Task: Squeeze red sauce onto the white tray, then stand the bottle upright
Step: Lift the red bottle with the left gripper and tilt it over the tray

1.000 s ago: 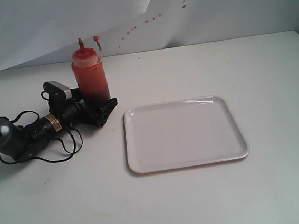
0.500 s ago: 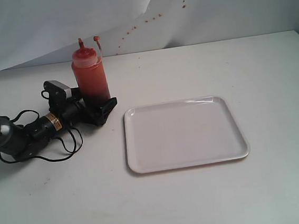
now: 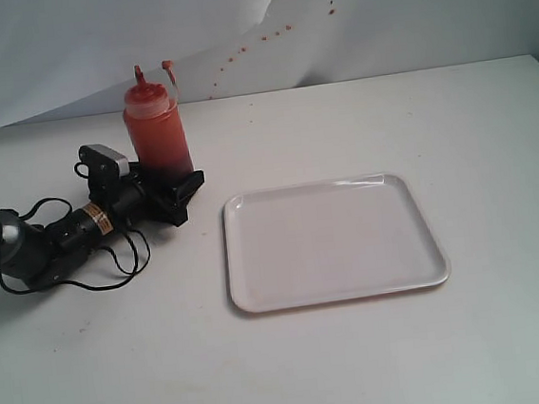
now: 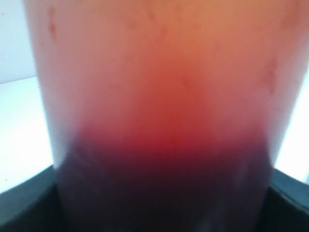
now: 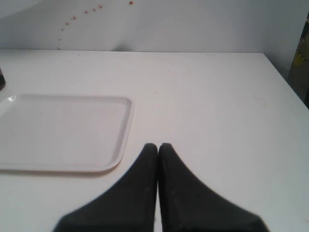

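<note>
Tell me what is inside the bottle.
Red sauce shows through the translucent wall of the bottle, orange-red higher up and darker low down. The very bottom cannot be seen: the left gripper, clamped around the base, covers it.

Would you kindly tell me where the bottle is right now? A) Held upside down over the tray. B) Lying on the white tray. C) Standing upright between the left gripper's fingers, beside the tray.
C: the bottle stands upright with the left gripper around its base, beside the white tray, not on it.
</note>
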`<state>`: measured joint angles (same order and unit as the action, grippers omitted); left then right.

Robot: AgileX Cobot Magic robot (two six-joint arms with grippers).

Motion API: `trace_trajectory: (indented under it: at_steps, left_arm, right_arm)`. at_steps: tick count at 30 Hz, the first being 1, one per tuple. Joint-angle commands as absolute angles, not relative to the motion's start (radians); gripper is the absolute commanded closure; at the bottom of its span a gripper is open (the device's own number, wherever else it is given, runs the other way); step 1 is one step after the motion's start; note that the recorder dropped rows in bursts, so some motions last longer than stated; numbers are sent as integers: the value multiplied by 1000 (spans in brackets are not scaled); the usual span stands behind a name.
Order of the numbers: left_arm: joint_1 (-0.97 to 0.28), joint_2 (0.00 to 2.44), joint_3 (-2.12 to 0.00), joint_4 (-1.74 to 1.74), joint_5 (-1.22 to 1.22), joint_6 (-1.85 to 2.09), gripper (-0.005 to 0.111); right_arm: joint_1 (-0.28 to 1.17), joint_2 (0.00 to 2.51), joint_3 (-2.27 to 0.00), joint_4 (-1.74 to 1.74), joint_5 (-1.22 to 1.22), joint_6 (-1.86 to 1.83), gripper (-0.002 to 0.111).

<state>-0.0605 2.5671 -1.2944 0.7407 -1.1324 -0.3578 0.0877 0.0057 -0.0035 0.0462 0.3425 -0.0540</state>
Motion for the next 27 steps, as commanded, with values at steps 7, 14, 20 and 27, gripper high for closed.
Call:
trace_trajectory:
  at_steps: [7, 14, 20, 27]
  left_arm:
    - [-50, 2568, -1295, 757, -1194, -354, 106]
    - [11, 2542, -1289, 937, -1221, -354, 107]
    - [31, 2430, -1195, 1038, -1221, -264, 107]
    - [31, 2209, -1041, 1033, -1209, -174, 107]
  right_arm:
    - [81, 0, 0, 49, 342, -52, 108]
    - [81, 0, 0, 49, 342, -52, 108]
    - [81, 0, 0, 49, 342, -52, 108]
    - [81, 0, 0, 49, 342, -52, 108]
